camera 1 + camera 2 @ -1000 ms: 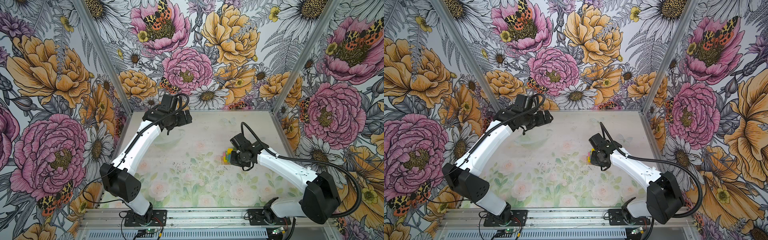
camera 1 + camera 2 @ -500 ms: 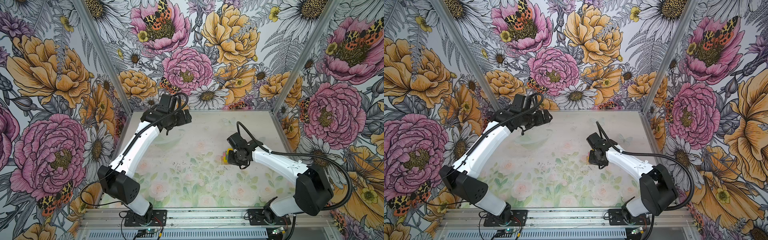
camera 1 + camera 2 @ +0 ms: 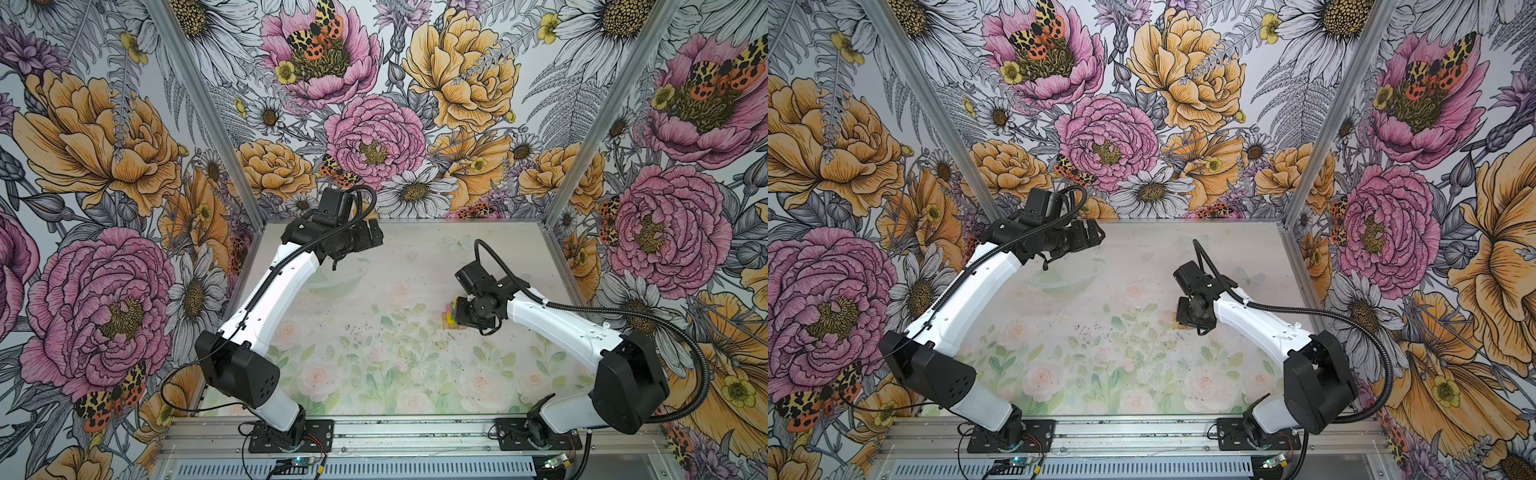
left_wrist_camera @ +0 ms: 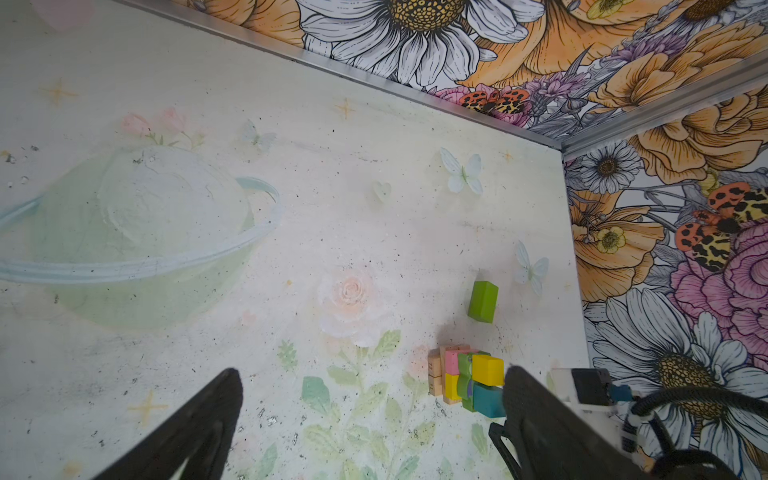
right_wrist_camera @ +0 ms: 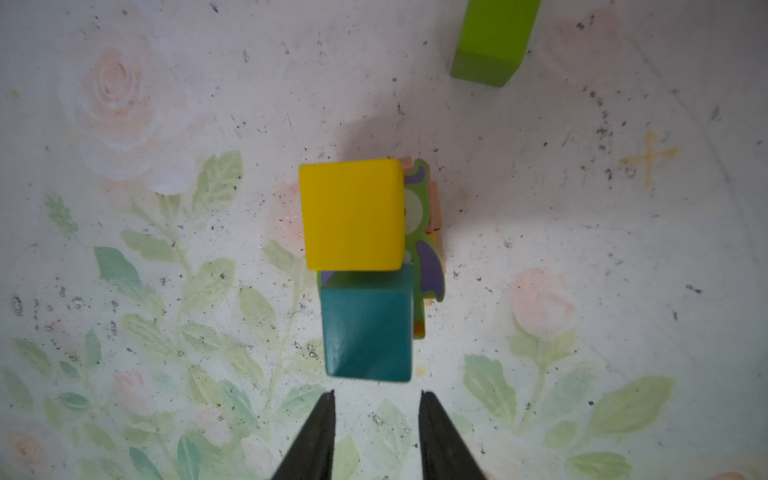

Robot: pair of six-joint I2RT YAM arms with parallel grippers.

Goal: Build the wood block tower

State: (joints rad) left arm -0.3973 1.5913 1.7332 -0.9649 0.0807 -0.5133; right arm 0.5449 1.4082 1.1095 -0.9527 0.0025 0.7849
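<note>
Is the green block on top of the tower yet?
No, the lime-green bar lies on the table, apart from the wood block tower.

Bright, even, diffuse light from overhead. A soft grey shadow lies on the pale floral tabletop (image 5: 623,232) against the stack of painted wooden blocks (image 5: 353,216). The left gripper (image 4: 372,370) shows black fingers (image 4: 199,428) out of focus in the foreground; both top views are sharp throughout.

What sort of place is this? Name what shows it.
Probably an enclosed robot test cell: the left arm and right arm are bolted to an aluminium rail, and flower-printed wall panels box in the table, where a wood block tower stands.
</note>
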